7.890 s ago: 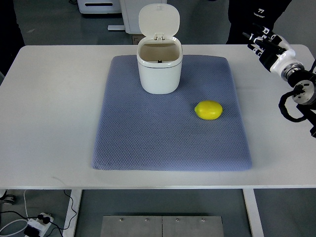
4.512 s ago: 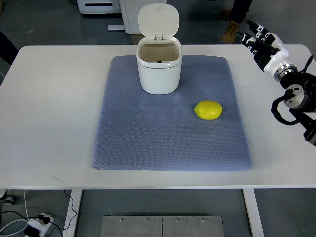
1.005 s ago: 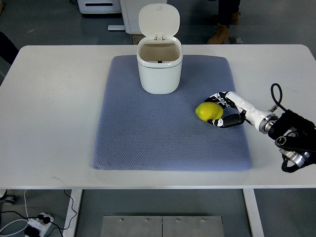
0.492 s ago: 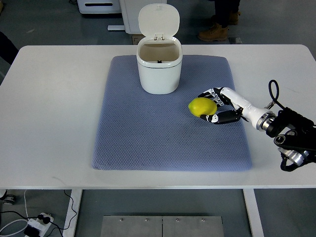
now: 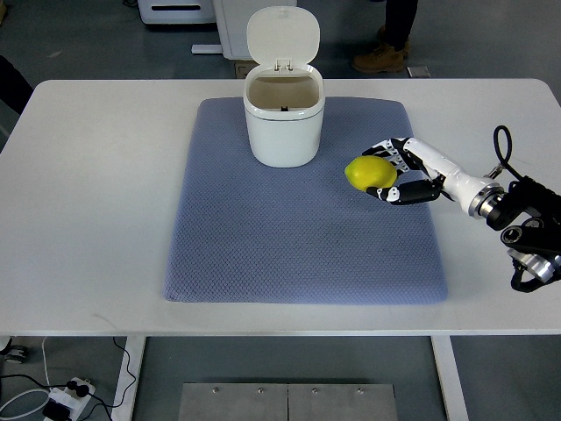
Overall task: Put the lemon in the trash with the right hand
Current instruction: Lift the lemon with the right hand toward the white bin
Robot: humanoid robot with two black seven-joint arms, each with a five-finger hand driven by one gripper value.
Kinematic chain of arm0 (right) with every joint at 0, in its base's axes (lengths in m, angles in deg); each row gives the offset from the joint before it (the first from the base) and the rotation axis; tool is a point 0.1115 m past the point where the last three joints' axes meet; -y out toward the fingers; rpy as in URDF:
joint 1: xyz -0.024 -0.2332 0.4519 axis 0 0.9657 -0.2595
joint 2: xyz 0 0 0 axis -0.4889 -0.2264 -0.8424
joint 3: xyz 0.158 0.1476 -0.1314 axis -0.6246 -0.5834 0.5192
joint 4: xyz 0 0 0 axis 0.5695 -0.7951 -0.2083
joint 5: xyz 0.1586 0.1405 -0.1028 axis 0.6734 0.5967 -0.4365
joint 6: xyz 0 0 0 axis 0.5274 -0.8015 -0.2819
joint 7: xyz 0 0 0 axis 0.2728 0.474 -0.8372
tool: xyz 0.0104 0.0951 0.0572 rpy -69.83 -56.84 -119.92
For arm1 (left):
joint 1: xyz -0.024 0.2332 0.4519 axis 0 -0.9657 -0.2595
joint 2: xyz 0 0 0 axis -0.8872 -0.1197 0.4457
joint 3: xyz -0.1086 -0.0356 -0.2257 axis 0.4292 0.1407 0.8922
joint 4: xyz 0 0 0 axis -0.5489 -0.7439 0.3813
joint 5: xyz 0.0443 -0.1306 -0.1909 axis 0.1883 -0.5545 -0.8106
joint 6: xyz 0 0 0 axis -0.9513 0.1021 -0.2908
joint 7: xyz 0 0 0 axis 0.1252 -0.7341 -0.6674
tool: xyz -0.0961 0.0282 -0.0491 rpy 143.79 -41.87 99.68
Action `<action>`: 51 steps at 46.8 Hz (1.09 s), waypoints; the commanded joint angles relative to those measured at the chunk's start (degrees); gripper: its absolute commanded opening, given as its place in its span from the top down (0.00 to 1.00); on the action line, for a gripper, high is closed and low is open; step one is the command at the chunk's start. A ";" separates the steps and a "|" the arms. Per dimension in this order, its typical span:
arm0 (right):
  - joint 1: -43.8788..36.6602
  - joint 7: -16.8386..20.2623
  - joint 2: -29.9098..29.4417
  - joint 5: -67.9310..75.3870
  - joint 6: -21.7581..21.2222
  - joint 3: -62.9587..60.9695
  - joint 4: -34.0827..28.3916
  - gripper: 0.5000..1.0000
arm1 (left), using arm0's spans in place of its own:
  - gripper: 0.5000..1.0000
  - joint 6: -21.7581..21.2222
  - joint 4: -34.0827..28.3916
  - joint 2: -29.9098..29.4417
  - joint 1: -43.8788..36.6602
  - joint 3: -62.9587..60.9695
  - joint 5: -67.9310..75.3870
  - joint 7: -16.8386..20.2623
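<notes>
Carrying step in hand: right hand point(image 5: 405, 172) fingers point(image 5: 386, 149) grasp the lemon point(image 5: 371, 173) above the mat point(image 5: 263, 246). Next move calls for reaching the open bin point(image 5: 283, 123).

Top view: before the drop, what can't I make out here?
- Far side of the yellow lemon: covered by the right hand gripping it.
- Whether the lemon is clear of the blue-grey quilted mat: a steep view gives no height.
- Bottom of the white lidded trash bin: in shadow.
- Left arm: out of frame.

R hand point(image 5: 399, 174) fingers curled, gripping
</notes>
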 commanded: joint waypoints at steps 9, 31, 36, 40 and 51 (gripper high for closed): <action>-4.15 0.02 4.41 1.40 -2.74 -0.28 0.14 1.00 | 0.00 0.00 0.00 0.00 0.00 -0.07 0.00 -0.01; -8.19 0.55 7.50 3.51 -7.40 -0.55 2.08 1.00 | 0.00 0.00 0.00 0.00 0.00 0.02 0.00 -0.01; -8.37 0.90 6.88 4.74 -7.32 -0.55 2.08 1.00 | 0.00 0.00 0.00 0.00 0.00 0.02 0.00 -0.01; -9.68 1.77 6.09 6.14 -7.32 -0.55 2.08 1.00 | 0.00 0.00 0.00 0.00 0.00 0.02 0.00 -0.01; -13.46 3.80 -1.37 10.19 -7.32 -0.55 4.18 1.00 | 0.00 0.00 0.00 0.00 0.00 0.02 0.00 -0.01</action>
